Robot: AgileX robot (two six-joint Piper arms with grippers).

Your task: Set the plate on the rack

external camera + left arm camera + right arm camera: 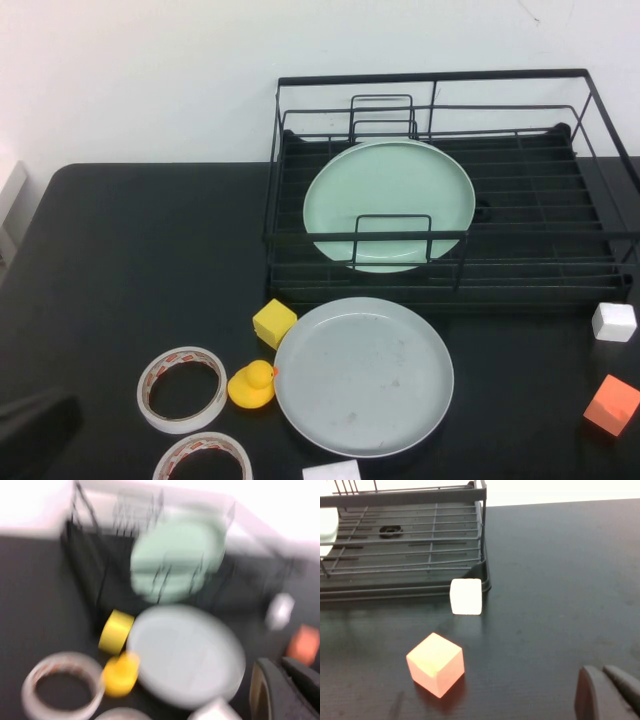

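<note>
A black table [130, 260] filled the frame below a white wall [140, 70]. The black wire rack [540, 190] stood upper right, holding a mint green plate [390, 200]. The grey-white plate [363, 376] lay flat at lower centre. The left gripper [280, 690] and right gripper [607, 692], fingers pressed together, held nothing.

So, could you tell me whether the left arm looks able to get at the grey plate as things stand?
Probably yes: the shut left gripper hangs well left of the plate, nothing lies on it, though the duck and yellow block crowd one edge.
</note>
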